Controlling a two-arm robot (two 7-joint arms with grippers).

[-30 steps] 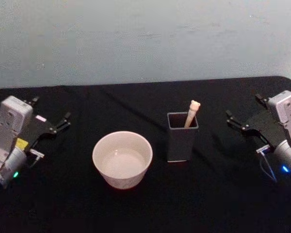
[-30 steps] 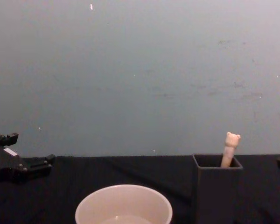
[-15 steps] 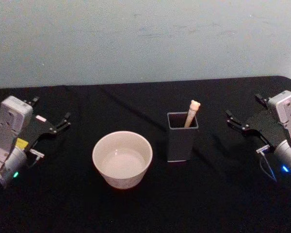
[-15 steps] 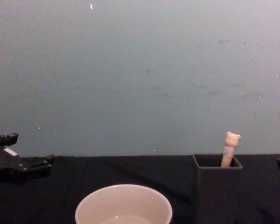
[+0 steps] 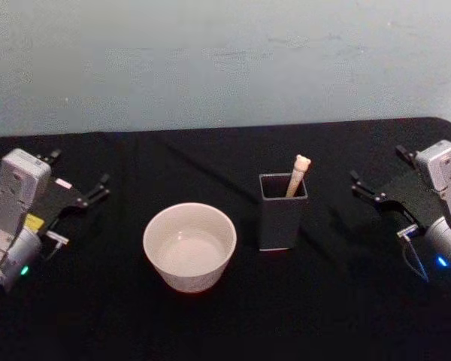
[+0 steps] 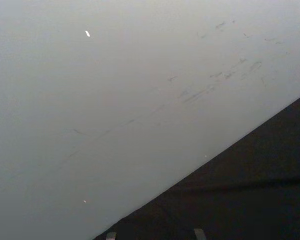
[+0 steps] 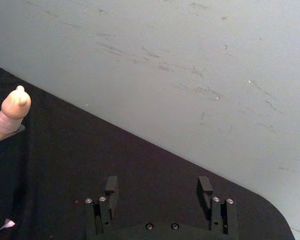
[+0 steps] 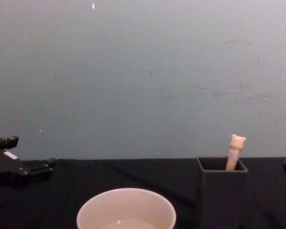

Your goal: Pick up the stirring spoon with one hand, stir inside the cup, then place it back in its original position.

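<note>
The stirring spoon (image 5: pixel 296 175) stands in the dark grey square holder (image 5: pixel 281 218), its bear head sticking out above the rim; the bowl is hidden inside. The spoon (image 8: pixel 235 151) and holder (image 8: pixel 221 193) also appear in the chest view. The cream-white cup (image 5: pixel 189 247) sits to the holder's left, with a little liquid in it. My left gripper (image 5: pixel 78 170) rests open at the table's left side, a short way from the cup. My right gripper (image 5: pixel 377 167) is open at the right side, a short way from the holder; its wrist view has the spoon's head (image 7: pixel 14 109) beyond the spread fingers (image 7: pixel 111 185).
A black cloth covers the table (image 5: pixel 233 316), which ends at a pale blue-grey wall (image 5: pixel 225 60) behind. Bare cloth lies between each gripper and the cup and holder, and along the front.
</note>
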